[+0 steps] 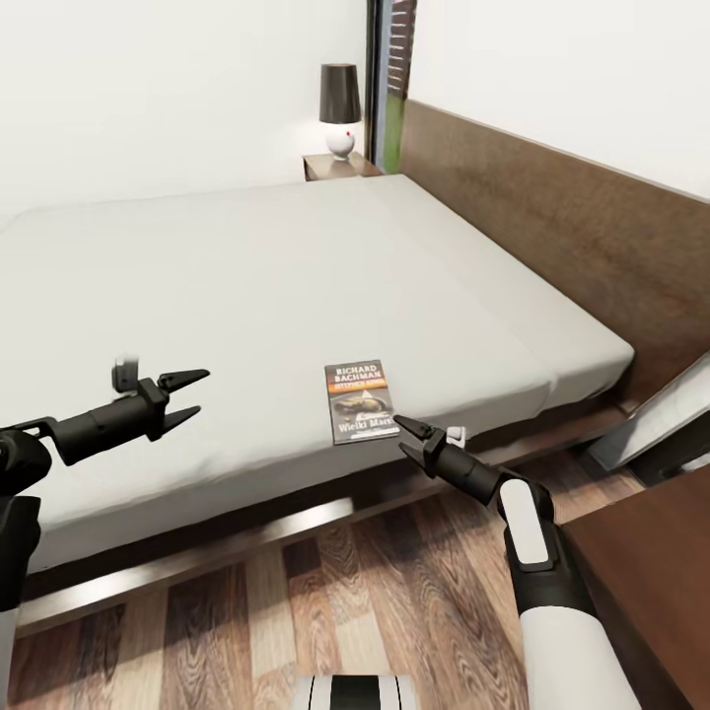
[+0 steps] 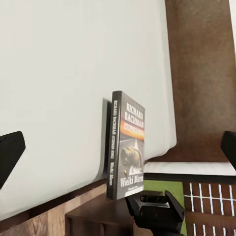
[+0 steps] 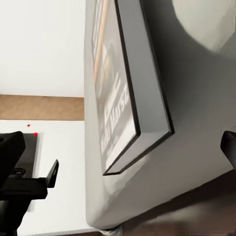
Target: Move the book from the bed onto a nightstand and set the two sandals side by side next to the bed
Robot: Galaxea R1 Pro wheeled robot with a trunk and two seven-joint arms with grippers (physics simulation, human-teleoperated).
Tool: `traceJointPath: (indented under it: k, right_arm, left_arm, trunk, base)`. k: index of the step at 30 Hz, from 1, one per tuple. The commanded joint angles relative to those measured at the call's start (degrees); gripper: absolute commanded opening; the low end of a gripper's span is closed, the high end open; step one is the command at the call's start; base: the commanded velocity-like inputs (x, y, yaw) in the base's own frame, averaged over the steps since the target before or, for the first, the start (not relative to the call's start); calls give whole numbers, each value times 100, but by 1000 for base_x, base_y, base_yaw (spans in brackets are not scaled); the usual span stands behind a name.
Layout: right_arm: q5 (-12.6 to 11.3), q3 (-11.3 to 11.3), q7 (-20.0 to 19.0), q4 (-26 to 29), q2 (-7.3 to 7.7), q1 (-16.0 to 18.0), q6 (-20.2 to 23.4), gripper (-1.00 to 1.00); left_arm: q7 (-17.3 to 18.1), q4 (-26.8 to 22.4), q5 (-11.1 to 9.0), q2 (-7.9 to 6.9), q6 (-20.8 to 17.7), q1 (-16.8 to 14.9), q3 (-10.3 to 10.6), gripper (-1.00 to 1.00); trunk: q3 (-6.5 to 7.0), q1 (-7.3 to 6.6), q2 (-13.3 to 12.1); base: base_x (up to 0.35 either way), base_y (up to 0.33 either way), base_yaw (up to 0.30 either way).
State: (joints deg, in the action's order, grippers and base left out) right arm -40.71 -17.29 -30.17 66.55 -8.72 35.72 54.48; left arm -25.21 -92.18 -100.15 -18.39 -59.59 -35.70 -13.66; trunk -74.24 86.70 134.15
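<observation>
Reaching in from the floor side, our right gripper (image 1: 412, 440) sits with its fingers spread at the bed's (image 1: 247, 286) near edge, tips just beside the lower right corner of the book (image 1: 361, 400) and nothing held between them. In the right wrist view that book (image 3: 125, 98) fills the frame close up, lying flat on the mattress with its corner towards us. Our left gripper (image 1: 187, 394) hovers over the mattress well apart from the book, its fingers parted and empty too.

The book lies by the bed's near edge, towards the headboard (image 1: 552, 227) end. Our worry is the grasp — a thick hardcover flat on a soft surface is awkward to pinch, and a low approach could shove it inward or nudge it over the edge onto the floor. Farther off, at the bed's far corner, a nightstand (image 1: 335, 166) carries a lamp (image 1: 340, 104) — clutter to avoid when setting down.
</observation>
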Motion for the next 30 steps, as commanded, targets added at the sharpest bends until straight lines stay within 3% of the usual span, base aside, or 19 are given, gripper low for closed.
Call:
traceJointPath:
  k: [1,27,28,30]
  right_arm:
    - [27,-23,-32,-1,-7,5,37,100]
    - [22,-28,-33,-11,-5,5,36,100]
    - [22,-28,-33,-11,-2,5,36,-100]
    - [23,-23,-35,-11,-2,5,34,-100]
  left_arm:
    - [-63,-1,-52,4,-16,-1,-2,100]
    - [-114,23,-23,46,-11,55,13,100]
    - [-116,25,-23,48,-11,55,13,100]
    - [-119,29,-22,51,-10,55,13,100]
  trunk:
    - [-4,0,2]
    - [-3,0,2]
    - [-3,0,2]
    - [-3,0,2]
  base:
    - [135,154,0]
    - [28,31,0]
    - [0,0,0]
    - [0,0,0]
